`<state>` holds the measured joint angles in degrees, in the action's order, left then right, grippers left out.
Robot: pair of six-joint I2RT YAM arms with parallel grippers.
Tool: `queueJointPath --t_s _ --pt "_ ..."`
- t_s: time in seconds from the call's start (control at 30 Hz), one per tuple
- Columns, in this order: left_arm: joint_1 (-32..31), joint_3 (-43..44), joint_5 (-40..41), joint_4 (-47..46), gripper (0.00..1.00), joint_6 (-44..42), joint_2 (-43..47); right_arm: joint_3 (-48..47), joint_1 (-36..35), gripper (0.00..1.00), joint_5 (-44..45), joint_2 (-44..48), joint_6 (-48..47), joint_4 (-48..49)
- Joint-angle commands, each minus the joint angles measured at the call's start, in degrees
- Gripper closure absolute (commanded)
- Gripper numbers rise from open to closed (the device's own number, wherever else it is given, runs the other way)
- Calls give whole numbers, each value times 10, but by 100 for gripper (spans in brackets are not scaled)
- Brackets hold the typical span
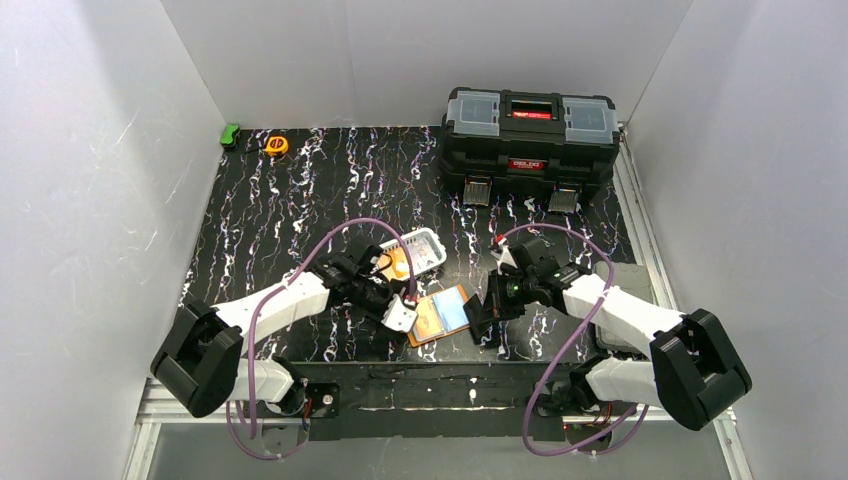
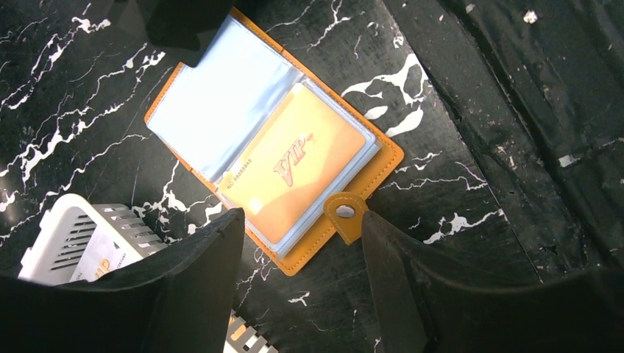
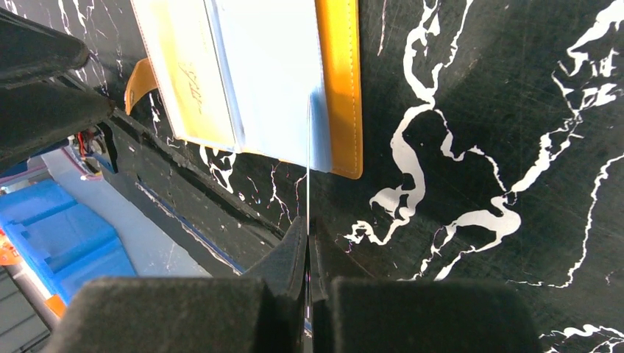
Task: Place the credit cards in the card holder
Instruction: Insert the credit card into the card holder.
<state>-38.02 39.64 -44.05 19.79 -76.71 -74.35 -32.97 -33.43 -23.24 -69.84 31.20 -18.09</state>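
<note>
The orange card holder (image 1: 440, 315) lies open on the black marbled table, between the two arms. An orange credit card (image 2: 294, 169) marked VIP sits inside its left-hand clear pocket. My left gripper (image 2: 302, 217) hovers open over the holder's near corner, beside the snap tab (image 2: 346, 213), with nothing between its fingers. My right gripper (image 3: 307, 224) is shut on a thin pale sheet seen edge-on. That sheet is a separate card, held over the holder's empty grey-blue pocket. More credit cards (image 2: 99, 257) lie in the white basket.
The white slotted basket (image 1: 425, 245) stands just behind the left gripper (image 1: 403, 316). A black toolbox (image 1: 530, 140) sits at the back right. An orange tape measure (image 1: 277, 145) and a small green object (image 1: 231, 134) lie at the back left. The table's front edge runs close below the holder.
</note>
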Motion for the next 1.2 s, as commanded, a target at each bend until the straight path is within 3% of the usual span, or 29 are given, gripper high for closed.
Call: queueJointPath --t_s 0.0,0.5,0.7,1.17 --pt "-5 -14 -6 23 43 -33 11 -31 2 99 8 3 -22 -18" --pt "-18 -23 9 28 46 -70 5 -34 2 99 -15 -22 -34 -14" --pt "-18 -32 13 26 53 -92 0 -55 2 99 2 -30 -55 -36" --pt "-19 -33 14 25 55 -120 -14 -60 2 99 -6 -43 -69 -36"
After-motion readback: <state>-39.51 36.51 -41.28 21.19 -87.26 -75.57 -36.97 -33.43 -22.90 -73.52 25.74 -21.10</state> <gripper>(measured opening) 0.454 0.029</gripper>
